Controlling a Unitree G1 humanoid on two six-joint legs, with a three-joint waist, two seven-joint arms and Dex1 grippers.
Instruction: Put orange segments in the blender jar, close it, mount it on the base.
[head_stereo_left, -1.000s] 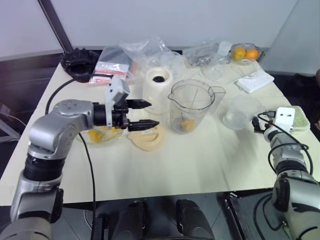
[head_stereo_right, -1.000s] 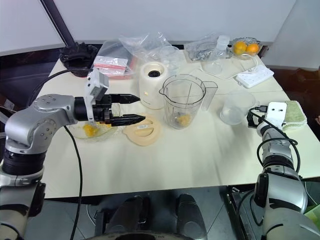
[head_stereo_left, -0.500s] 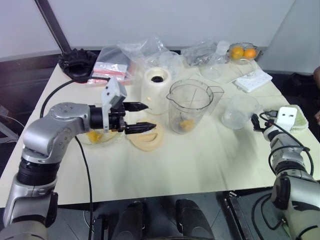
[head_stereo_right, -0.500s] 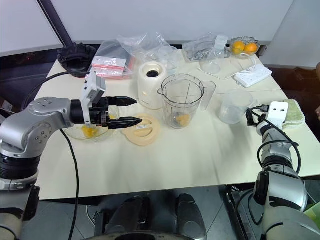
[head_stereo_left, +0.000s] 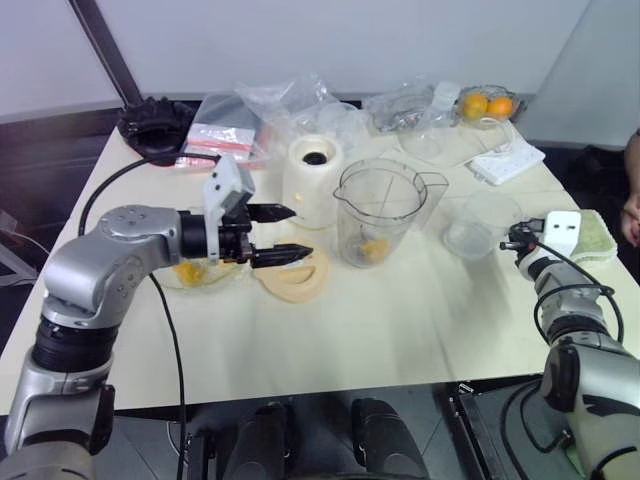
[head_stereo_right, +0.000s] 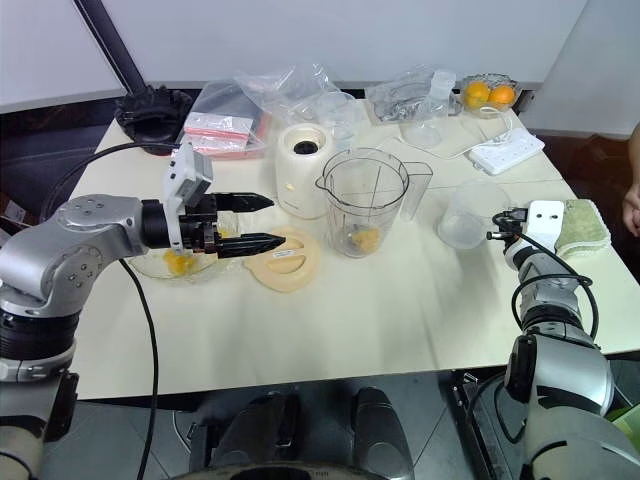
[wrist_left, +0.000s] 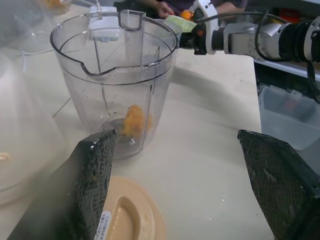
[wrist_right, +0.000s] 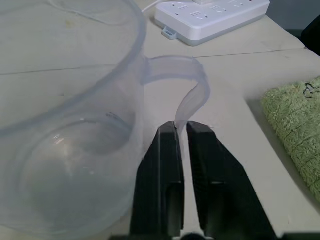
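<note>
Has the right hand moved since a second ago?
Yes. The right hand has edged left, away from the green cloth, and closed on the clear cup's handle.

The tall clear plastic blender jar (head_stereo_left: 378, 212) held yellow-orange glossy orange segments (head_stereo_left: 374, 248). The rounded cylindrical base (head_stereo_left: 315, 178) was cream-white with a dark socket. The flat round lid (head_stereo_left: 295, 276) was pale orange. The rectangular power strip (wrist_right: 212, 12) was white, the soft cloth (wrist_right: 295, 129) was light green, and the table (head_stereo_left: 380, 320) was cream.

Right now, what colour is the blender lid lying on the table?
Pale orange lid, flat beside the blender jar; clearest in the right eye view.
</note>
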